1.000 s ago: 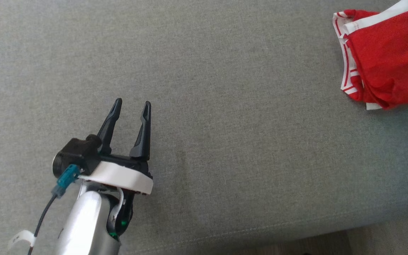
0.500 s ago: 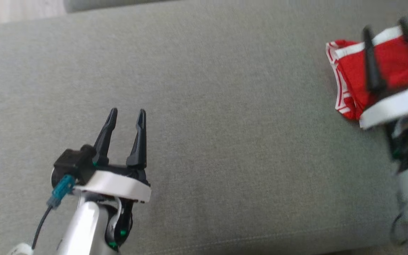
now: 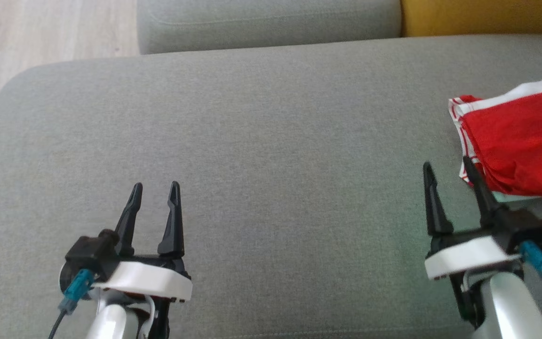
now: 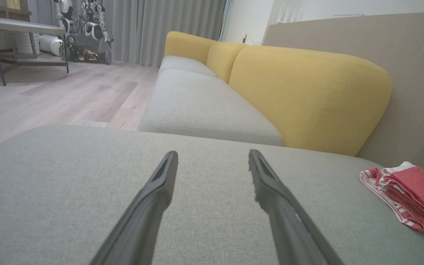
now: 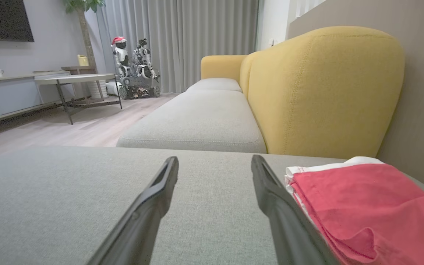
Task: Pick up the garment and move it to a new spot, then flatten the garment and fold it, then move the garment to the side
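Spotter: Whole view has tipped upward since half a second ago. That is the camera moving, not the things. The grey seat cushion (image 3: 271, 141) now shows its far edge, with wood floor (image 3: 40, 33) at upper left and a yellow backrest (image 3: 478, 16) at upper right.

Scribe: And the arms?

Spotter: The right gripper (image 3: 446, 163) was a blur across the red cloth at upper right. It now sits at lower right, with its right-hand fingertip overlapping the cloth's striped edge near the near corner and only its left-hand finger clear. The left gripper (image 3: 155, 185) is at lower left, much as before. Both stand spread wide with nothing between the fingers.

Scribe: Meaning for the task?

Spotter: My reading is that the right arm has let go and backed off. The garment (image 3: 520, 146) lies at the right edge of the frame at mid-height, well apart from the left gripper. That suits the set-aside step being done or nearly so.

Scribe: Garment's condition?

Spotter: It is a compact red stack lying in layers on the cushion and looks folded, with some soft rumples toward its near edge. A white waistband (image 3: 501, 101) runs along its top edge. Red-and-white striped edging (image 3: 462, 136) runs down its left side. In the right wrist view it lies just beside the right-hand finger, and I cannot tell whether they touch.
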Controlling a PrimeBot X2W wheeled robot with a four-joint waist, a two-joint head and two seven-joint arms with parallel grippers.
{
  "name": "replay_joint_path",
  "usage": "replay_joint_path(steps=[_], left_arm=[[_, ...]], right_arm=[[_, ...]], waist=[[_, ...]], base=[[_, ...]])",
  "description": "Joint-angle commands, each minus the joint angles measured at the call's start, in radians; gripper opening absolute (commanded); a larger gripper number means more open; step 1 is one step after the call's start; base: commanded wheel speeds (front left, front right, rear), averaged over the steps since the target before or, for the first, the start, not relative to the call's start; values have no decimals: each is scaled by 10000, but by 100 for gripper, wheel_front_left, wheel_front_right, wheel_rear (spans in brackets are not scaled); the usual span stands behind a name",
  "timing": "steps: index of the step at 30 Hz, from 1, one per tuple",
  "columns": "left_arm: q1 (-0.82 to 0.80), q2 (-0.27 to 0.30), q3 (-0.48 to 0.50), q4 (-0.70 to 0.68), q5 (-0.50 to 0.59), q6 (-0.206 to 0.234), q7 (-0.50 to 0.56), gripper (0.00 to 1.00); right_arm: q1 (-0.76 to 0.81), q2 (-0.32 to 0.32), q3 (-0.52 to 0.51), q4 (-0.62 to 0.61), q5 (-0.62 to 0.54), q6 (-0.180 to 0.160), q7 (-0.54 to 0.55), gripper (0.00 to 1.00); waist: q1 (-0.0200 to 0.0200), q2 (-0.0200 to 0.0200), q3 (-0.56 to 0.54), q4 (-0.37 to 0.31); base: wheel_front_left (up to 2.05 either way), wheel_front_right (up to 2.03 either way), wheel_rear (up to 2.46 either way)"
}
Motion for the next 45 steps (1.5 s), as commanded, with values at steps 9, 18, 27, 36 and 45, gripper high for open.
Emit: replay_joint_path(steps=[9, 18, 27, 36, 45], left_arm=[[89, 14, 514, -995, 682, 296, -120, 100], [293, 14, 416, -951, 1116, 314, -120, 100], [369, 14, 631, -1105, 1143, 307, -120, 100], [519, 14, 826, -1130, 711, 88, -120, 100], [1048, -6, 596, -86, 448, -44, 32, 0]], right_arm=[[333, 108, -27, -312, -443, -9, -356, 100], [432, 111, -262, -517, -363, -9, -378, 100], [472, 111, -269, -494, -272, -9, -380, 100], [508, 112, -201, -534, -246, -9, -380, 100], [855, 157, -399, 451, -259, 0, -234, 0]], waist=[[1, -1, -282, 340], [1, -1, -334, 440], [1, -1, -370, 418], [1, -1, -436, 373], [1, -1, -458, 362]], base=[[0, 0, 0], [0, 0, 0], [0, 0, 0], [0, 0, 0], [0, 0, 0]])
